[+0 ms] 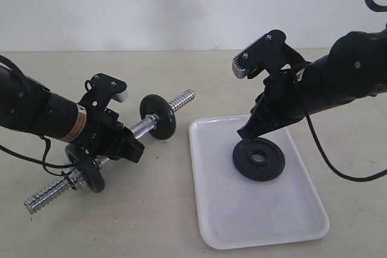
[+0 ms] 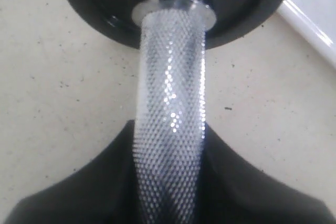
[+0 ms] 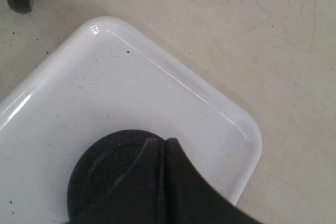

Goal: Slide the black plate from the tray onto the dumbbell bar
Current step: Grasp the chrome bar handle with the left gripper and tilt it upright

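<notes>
Clamping the bar at its middle, the left gripper is clenched around the knurled grip. In the left wrist view the dark fingers hug that chrome shaft on both sides. Seen from the exterior camera, the bar slants from 8 o'clock up to 2 o'clock and rests on the table on its discs. Two discs already sit on it. One disc is threaded on at the 2 o'clock side of the gripper, with bare thread poking out past it. The other disc sits at the 8 o'clock side, with more thread beyond it. The left wrist camera looks along the shaft onto one disc's face, and the tray's edge shows beside it.

The tray lies on the table at 4 o'clock from the scene's centre, well apart from the bar. The plate lies on it, toward the tray's 12 o'clock end. The right gripper comes down at a slant and hangs above the plate at its 10 o'clock rim. In the right wrist view its fingers are pressed together along a thin seam, with no gap showing. Their tip covers part of the plate, which sits near a rounded corner of the tray. They do not pinch the rim.
</notes>
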`<move>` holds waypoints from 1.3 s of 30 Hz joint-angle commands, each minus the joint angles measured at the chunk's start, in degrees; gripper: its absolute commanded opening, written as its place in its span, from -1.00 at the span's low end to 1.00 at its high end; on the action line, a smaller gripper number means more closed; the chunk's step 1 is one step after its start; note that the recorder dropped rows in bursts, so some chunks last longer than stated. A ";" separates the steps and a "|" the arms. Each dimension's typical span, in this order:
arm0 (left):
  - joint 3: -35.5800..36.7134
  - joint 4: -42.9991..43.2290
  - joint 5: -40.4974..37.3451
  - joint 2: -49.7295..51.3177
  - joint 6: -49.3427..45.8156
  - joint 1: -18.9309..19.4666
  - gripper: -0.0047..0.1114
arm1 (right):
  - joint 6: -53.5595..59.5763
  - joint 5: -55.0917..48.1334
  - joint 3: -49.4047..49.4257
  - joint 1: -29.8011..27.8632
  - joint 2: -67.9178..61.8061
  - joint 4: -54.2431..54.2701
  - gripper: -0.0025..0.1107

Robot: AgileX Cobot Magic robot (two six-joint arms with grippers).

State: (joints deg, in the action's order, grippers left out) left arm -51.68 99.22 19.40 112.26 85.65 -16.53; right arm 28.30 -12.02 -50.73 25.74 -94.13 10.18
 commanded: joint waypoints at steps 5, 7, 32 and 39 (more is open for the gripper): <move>0.45 0.72 -1.31 0.82 -0.51 -0.22 -0.84 | 0.33 0.19 -0.42 -0.01 -0.02 -0.42 -0.96; 0.34 0.72 -1.20 0.34 -0.51 -0.22 -0.84 | 0.33 0.08 -0.42 -0.01 -0.02 -0.42 -0.96; 0.34 0.72 3.59 -14.64 1.98 -0.22 -0.84 | 0.28 -1.63 -0.42 -0.01 -4.48 -5.82 -0.96; 2.00 0.72 4.77 -19.11 2.11 -0.22 -0.84 | -1.49 -1.40 -0.42 -0.01 -4.48 -8.36 -0.96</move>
State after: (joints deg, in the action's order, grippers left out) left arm -48.80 102.04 21.59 97.97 87.11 -16.53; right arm 27.35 -13.67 -50.73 25.74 -98.71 2.81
